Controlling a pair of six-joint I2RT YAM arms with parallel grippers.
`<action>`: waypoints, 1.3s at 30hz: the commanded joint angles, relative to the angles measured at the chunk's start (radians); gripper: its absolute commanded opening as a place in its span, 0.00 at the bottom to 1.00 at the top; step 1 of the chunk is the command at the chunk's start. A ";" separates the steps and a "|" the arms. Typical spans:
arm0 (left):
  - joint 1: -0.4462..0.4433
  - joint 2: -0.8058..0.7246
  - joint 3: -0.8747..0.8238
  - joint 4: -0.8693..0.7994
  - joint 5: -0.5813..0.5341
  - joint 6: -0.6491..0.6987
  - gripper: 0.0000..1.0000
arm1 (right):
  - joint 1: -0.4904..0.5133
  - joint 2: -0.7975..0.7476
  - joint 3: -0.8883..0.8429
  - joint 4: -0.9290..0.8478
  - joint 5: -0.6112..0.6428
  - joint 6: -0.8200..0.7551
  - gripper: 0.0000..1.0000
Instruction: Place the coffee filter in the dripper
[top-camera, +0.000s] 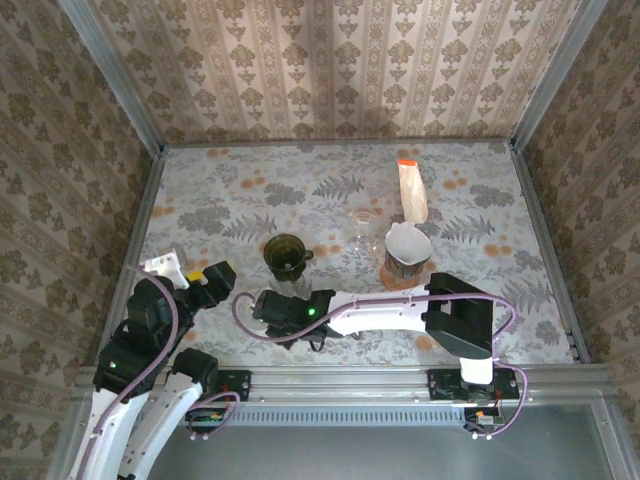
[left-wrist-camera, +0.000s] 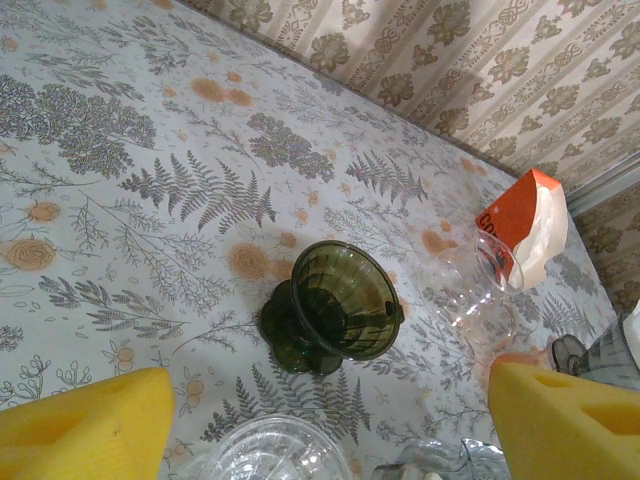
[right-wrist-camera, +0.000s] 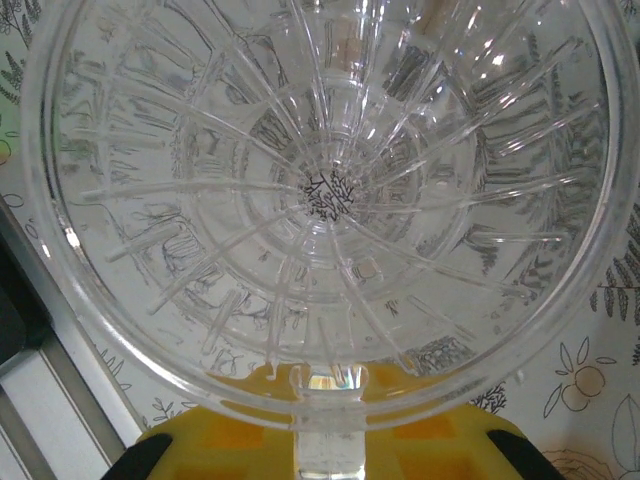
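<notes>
A clear ribbed glass dripper (right-wrist-camera: 330, 190) lies right in front of my right wrist camera. Its handle tab (right-wrist-camera: 345, 375) sits between the yellow fingers (right-wrist-camera: 200, 450), so my right gripper (right-wrist-camera: 335, 440) is shut on it. From above, that gripper (top-camera: 272, 306) lies low on the table, just in front of a dark green dripper (top-camera: 287, 257). The green dripper (left-wrist-camera: 338, 303) stands upright and empty. An orange-topped pack of white coffee filters (left-wrist-camera: 527, 225) lies at the back right (top-camera: 411, 190). My left gripper (left-wrist-camera: 330, 405) is open and holds nothing, and the clear dripper's rim (left-wrist-camera: 265, 450) shows between its fingers.
A clear glass cup (top-camera: 362, 229) stands to the right of the green dripper. A brownish vessel with a white paper top (top-camera: 407, 253) sits further right. Patterned walls close the table on three sides. The right arm (top-camera: 400, 312) stretches across the near edge.
</notes>
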 joint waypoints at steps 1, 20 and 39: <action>0.008 -0.003 0.005 0.000 -0.017 -0.008 0.84 | -0.010 -0.080 -0.031 0.037 0.048 0.007 0.14; 0.008 0.055 -0.092 0.188 0.132 -0.042 0.87 | -0.034 -0.584 -0.173 -0.355 0.174 0.131 0.15; 0.007 0.190 -0.235 0.407 0.311 -0.118 0.90 | -0.058 -0.652 -0.277 -0.423 0.151 0.210 0.15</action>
